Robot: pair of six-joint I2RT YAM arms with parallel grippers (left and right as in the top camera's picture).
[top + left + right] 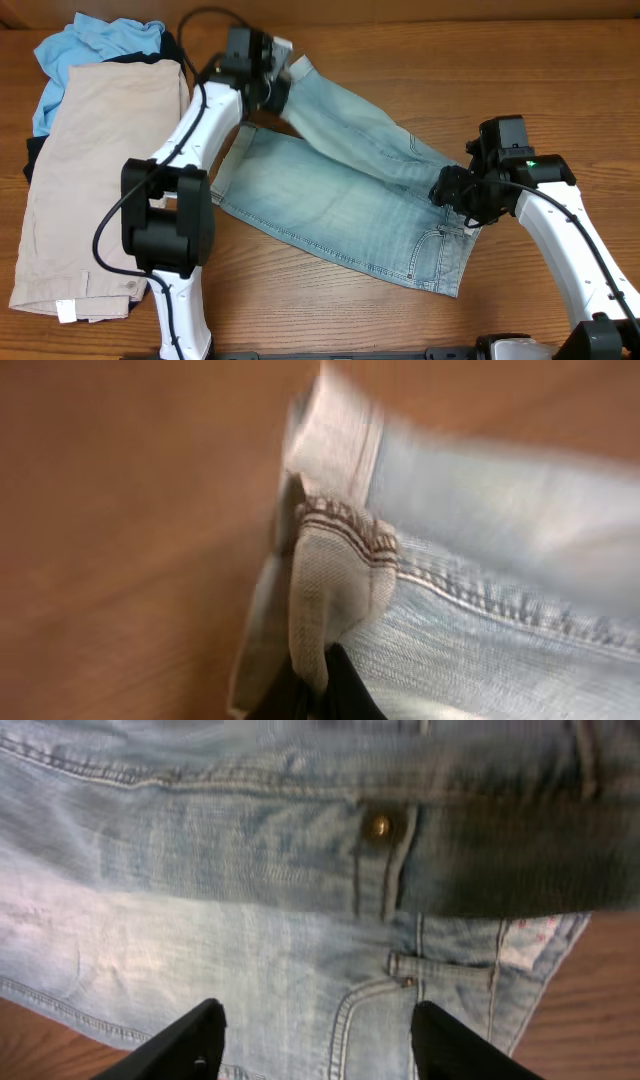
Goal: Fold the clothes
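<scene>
The light-wash denim shorts (pixel 350 205) lie across the middle of the table, one leg flat, the other leg (pixel 350 125) lifted and stretched toward the back left. My left gripper (pixel 272 82) is shut on that leg's hem (pixel 335 575); its fingers (pixel 322 685) pinch the folded cuff. My right gripper (pixel 452 190) hovers open over the waist end; in the right wrist view its fingers (pixel 315 1040) straddle a pocket seam below the waist button (pixel 377 825), holding nothing.
Beige shorts (pixel 95 190) lie folded at the left, over a sky-blue top (pixel 95 45) and a black garment (pixel 32 155). Bare wooden table (pixel 520 60) lies at the back right and along the front edge.
</scene>
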